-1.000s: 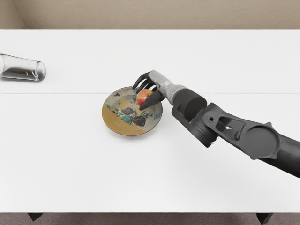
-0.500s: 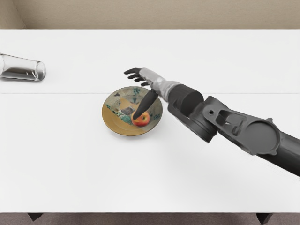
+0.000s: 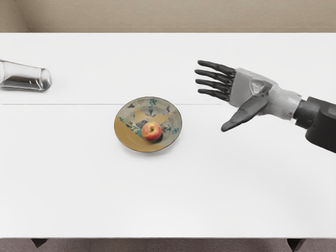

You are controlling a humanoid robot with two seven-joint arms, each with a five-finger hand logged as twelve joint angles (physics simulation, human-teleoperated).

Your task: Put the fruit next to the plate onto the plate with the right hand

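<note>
Locate the small round red-and-yellow apple (image 3: 152,131) first: it sits inside the shallow round ochre plate with a teal and dark painted pattern (image 3: 125,139), slightly below the plate's centre in the head view, with its stem dimple facing up. The plate rests flat on the white tabletop (image 3: 157,199), near the middle of the surface and just in front of a thin line that crosses the tabletop from side to side. Check the right hand (image 3: 249,93) next: its arm enters from the picture's right edge, and the hand is to the right of the plate, well apart from both plate and apple. You will see the grey palm turned towards the plate, the four dark fingers (image 3: 214,83) stretched out straight and spread, pointing left, and the thumb angled down and to the left. The fingers are released and grasp nothing. At the far left edge, note a clear drinking glass (image 3: 23,77) lying on its side on the tabletop, well apart from the plate, with its round end towards the centre. Whether the hand touches the tabletop or is above it cannot be told from this view.
</note>
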